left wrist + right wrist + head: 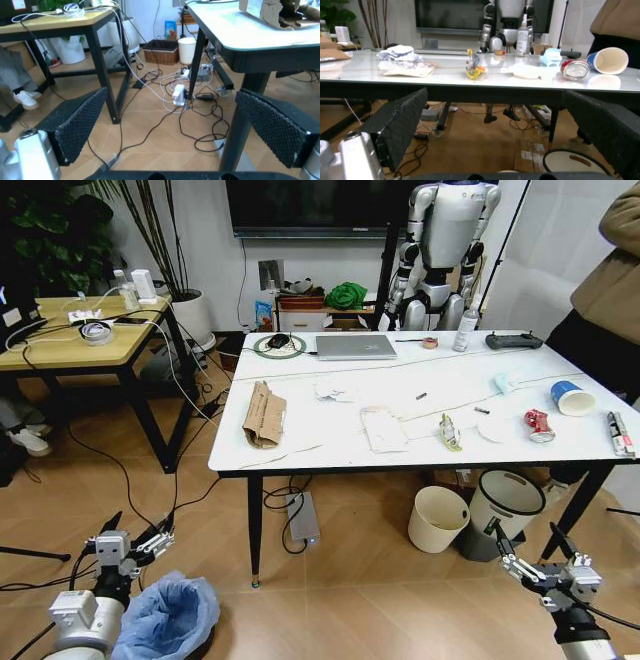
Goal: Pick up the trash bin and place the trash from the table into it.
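On the floor by the left end effector (135, 542): trash bin (165, 618), crinkly light-blue bag billowing over its rim.
Both end effectors, left and right (535, 558), are hanging spread open, holding nothing; trash is lying scattered on the table (330, 435).

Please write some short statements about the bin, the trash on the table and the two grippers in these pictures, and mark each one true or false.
1. The trash bin with the light-blue bag stands on the floor beside the left gripper. True.
2. The left gripper is shut on the bin's rim. False: its jaws are open and hold nothing.
3. The crushed red can lies on the table near the blue-and-white paper cup. True.
4. The brown cardboard piece is already in the trash bin. False: it lies on the table.
5. The right gripper is open, low in front of the table. True.
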Robot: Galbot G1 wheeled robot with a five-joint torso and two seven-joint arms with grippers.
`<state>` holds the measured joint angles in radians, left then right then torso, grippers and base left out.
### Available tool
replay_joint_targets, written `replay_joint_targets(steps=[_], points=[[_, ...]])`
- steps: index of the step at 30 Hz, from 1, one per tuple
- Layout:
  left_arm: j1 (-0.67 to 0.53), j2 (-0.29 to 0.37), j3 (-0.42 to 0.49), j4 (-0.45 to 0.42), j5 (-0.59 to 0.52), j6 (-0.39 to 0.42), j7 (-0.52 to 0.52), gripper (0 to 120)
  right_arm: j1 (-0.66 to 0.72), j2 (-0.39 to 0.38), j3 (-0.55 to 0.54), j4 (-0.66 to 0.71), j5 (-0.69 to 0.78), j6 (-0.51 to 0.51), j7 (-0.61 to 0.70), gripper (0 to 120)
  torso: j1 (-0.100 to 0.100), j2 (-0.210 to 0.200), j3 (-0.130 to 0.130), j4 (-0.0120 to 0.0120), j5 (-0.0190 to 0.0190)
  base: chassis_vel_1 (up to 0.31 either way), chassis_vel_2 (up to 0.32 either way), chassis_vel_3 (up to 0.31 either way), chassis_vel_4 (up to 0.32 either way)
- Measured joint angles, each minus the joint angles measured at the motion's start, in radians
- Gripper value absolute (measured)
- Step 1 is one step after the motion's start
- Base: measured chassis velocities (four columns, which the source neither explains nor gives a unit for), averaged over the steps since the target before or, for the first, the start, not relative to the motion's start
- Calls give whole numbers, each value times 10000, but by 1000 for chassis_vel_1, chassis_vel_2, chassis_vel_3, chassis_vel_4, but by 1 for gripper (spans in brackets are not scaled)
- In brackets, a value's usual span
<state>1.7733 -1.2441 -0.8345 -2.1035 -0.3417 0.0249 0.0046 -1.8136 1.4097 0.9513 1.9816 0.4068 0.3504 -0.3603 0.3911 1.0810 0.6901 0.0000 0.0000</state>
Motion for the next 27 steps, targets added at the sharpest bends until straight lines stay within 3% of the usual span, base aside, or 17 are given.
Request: replay_joint_targets(steps=[27], points=[[-170, -90, 159, 9, 12, 194, -17, 100, 188, -111, 46, -114, 185, -39, 0, 100, -613, -1393, -779, -1, 0, 0, 0, 0, 0]])
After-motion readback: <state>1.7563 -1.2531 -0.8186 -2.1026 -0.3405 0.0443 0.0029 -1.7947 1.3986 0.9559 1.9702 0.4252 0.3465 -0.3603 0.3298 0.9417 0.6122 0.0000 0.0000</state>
